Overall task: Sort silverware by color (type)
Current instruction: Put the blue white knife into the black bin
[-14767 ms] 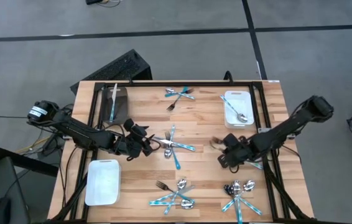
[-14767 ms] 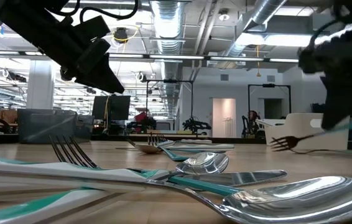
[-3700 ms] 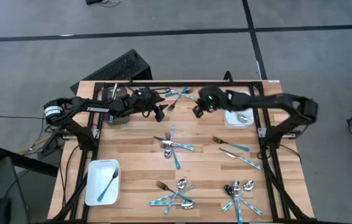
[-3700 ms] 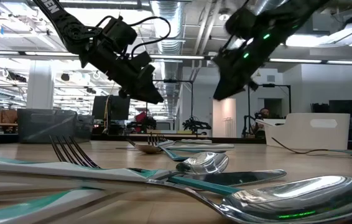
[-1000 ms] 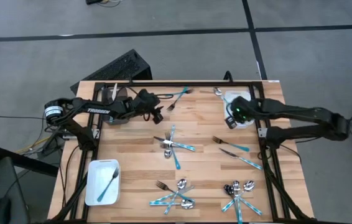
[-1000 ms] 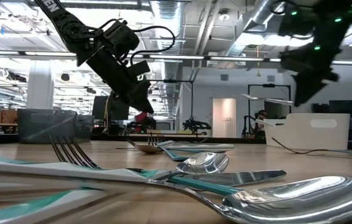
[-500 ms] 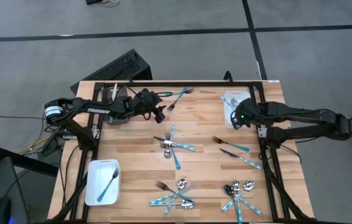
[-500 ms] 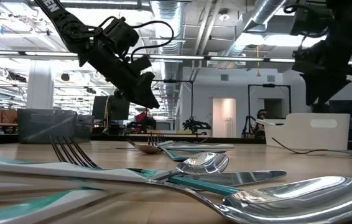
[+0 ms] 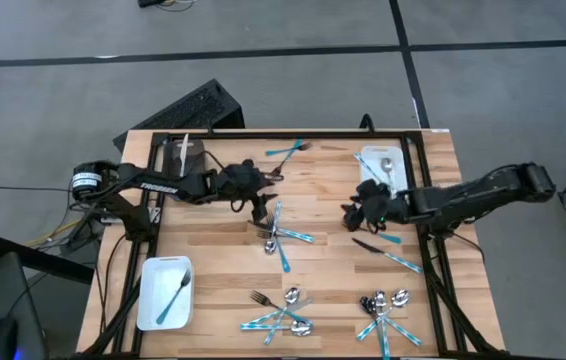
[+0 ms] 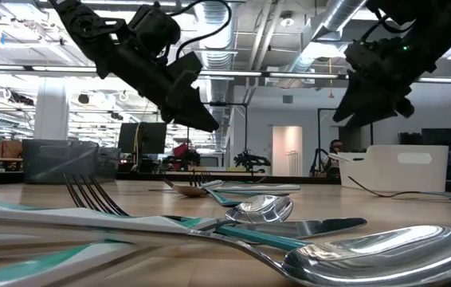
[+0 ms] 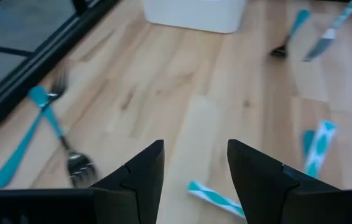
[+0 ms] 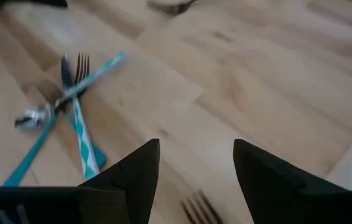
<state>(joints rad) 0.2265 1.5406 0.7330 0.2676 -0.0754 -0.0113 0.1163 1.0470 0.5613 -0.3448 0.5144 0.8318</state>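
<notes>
High view, left gripper (image 9: 261,212): fingers parted, empty, mid-surface.
Right gripper (image 9: 352,217): fingers spread, empty.
Teal-handled metal fork (image 9: 364,231): light, stiff, slippery; take handle.

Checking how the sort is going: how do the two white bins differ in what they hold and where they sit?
The white bin at the far right corner holds a shiny spoon and a piece with a teal-and-white handle; the white bin at the near left corner holds a single teal-handled piece. The far one lies beside the right arm, the near one on the left arm's side, away from both grippers. Both are white, rectangular and lie flat on the wooden table.
</notes>
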